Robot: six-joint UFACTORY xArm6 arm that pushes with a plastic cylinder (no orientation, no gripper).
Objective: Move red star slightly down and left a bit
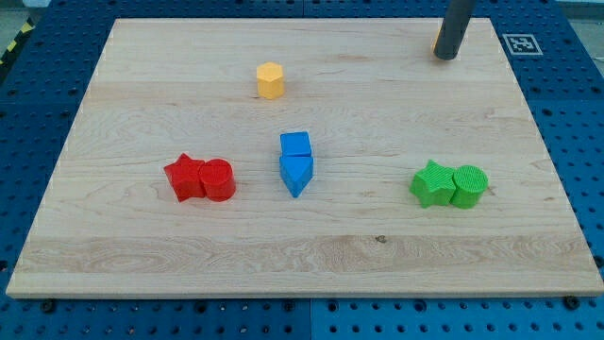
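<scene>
1. No readable words, numbers or brand names are shown anywhere.
2. One black-and-white square marker (pixel 520 43) is seen on the blue pegboard (pixel 566 85), at the view's top right.

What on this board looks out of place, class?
Nothing stands out. The red star touches the red cylinder, the other blocks sit upright on the wooden board, and my tip rests far away at the view's top right.
</scene>
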